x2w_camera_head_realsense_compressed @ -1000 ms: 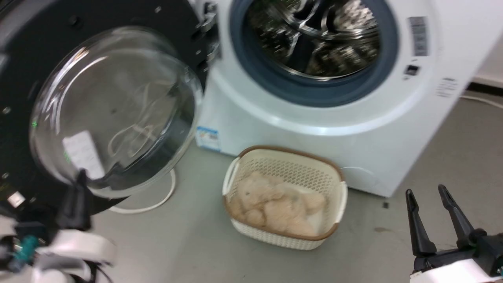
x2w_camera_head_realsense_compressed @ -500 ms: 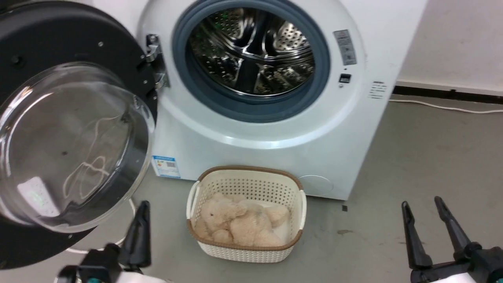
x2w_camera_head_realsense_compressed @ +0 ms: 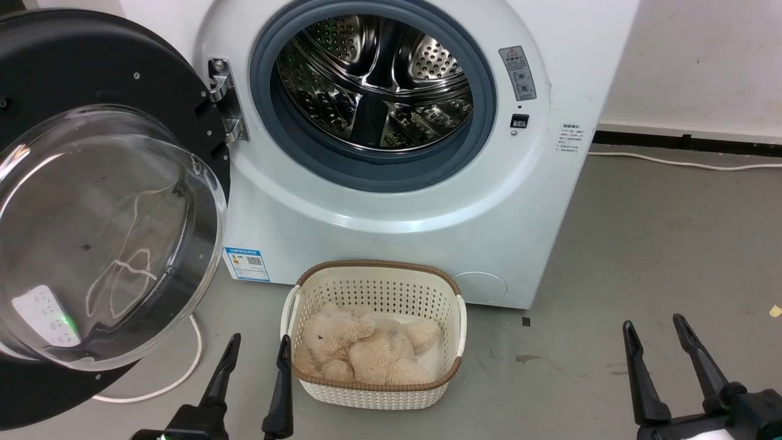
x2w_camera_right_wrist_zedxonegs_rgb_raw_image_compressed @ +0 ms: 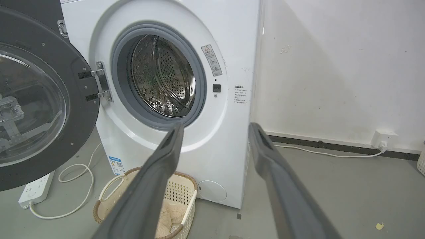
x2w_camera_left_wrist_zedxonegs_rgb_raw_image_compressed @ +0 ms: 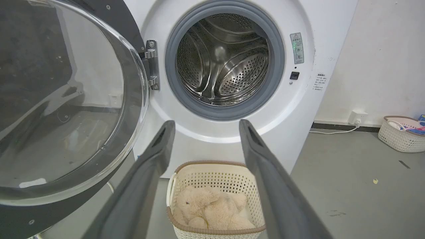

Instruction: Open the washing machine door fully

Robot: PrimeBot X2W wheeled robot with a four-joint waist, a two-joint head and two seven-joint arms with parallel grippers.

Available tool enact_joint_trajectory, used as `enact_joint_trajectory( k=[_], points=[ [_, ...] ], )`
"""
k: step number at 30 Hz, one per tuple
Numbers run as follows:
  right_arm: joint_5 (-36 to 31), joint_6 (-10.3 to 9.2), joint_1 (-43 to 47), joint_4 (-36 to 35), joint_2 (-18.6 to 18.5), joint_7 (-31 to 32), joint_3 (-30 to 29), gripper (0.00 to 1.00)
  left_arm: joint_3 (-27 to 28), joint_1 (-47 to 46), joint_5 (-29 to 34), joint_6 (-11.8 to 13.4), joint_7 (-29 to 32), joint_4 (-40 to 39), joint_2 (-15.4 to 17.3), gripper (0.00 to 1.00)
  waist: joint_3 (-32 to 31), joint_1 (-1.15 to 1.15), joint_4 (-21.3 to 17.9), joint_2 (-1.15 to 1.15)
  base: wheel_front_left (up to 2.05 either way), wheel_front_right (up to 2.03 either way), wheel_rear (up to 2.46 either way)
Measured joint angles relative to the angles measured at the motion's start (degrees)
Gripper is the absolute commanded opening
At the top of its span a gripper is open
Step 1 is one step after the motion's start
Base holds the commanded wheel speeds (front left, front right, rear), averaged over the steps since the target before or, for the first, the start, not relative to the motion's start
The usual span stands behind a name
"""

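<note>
The washing machine (x2w_camera_head_realsense_compressed: 391, 226) (x2w_camera_left_wrist_zedxonegs_rgb_raw_image_compressed: 298, 109) (x2w_camera_right_wrist_zedxonegs_rgb_raw_image_compressed: 225, 159) is a white front-loader with its grey-gasketed mouth and steel drum exposed. The washing machine door (x2w_camera_head_realsense_compressed: 91, 214) (x2w_camera_left_wrist_zedxonegs_rgb_raw_image_compressed: 66, 99) (x2w_camera_right_wrist_zedxonegs_rgb_raw_image_compressed: 36, 99), a black disc with a bulging clear glass bowl, stands swung wide to the left on its metal hinge (x2w_camera_head_realsense_compressed: 223, 101). My left gripper (x2w_camera_head_realsense_compressed: 259, 343) (x2w_camera_left_wrist_zedxonegs_rgb_raw_image_compressed: 206, 124) is open and empty at the lower left, just right of the door's lower edge, apart from it. My right gripper (x2w_camera_head_realsense_compressed: 652, 327) (x2w_camera_right_wrist_zedxonegs_rgb_raw_image_compressed: 215, 127) is open and empty at the lower right, over bare floor.
A cream basket (x2w_camera_head_realsense_compressed: 452, 311) (x2w_camera_left_wrist_zedxonegs_rgb_raw_image_compressed: 212, 166) holding a beige plush toy (x2w_camera_head_realsense_compressed: 360, 348) sits on the floor before the machine. A white cable (x2w_camera_head_realsense_compressed: 183, 366) and power strip (x2w_camera_right_wrist_zedxonegs_rgb_raw_image_compressed: 35, 191) lie under the door. Another basket (x2w_camera_left_wrist_zedxonegs_rgb_raw_image_compressed: 398, 136) stands by the right wall, near a socket (x2w_camera_right_wrist_zedxonegs_rgb_raw_image_compressed: 383, 139).
The head camera has swung, so the whole scene shifted left and down. My left gripper has come away from the door's lower edge, and both its fingers now stand beside the basket.
</note>
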Motion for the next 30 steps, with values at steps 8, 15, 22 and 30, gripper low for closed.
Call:
enact_joint_trajectory(
  k=[8,15,22,30],
  points=[
    [0.94,0.0,0.0,0.56,0.09,0.0,-0.01,1.0,-0.41,-0.02,0.94,-0.09,0.0,0.56,-0.46,1.0,0.13,0.0,-0.14,0.0,0.0,0.0,0.0],
    [0.63,0.0,-0.01,1.74,0.14,0.0,0.71,1.0,-0.35,-0.16,1.0,-0.54,0.0,0.92,-0.65,1.0,0.31,0.0,-0.18,0.0,0.0,0.0,0.0],
    [-0.1,0.0,-0.03,1.88,0.14,0.03,1.05,0.0,-0.3,-0.27,1.23,-0.62,0.03,0.88,-1.24,0.0,0.27,0.0,0.0,0.0,0.0,0.0,0.0],
    [-0.12,0.0,-0.06,1.88,0.13,0.63,1.12,0.0,0.1,-0.28,1.41,-0.63,0.63,0.88,-1.42,0.0,0.33,0.0,-0.1,0.0,0.0,0.0,0.0]
  ],
)
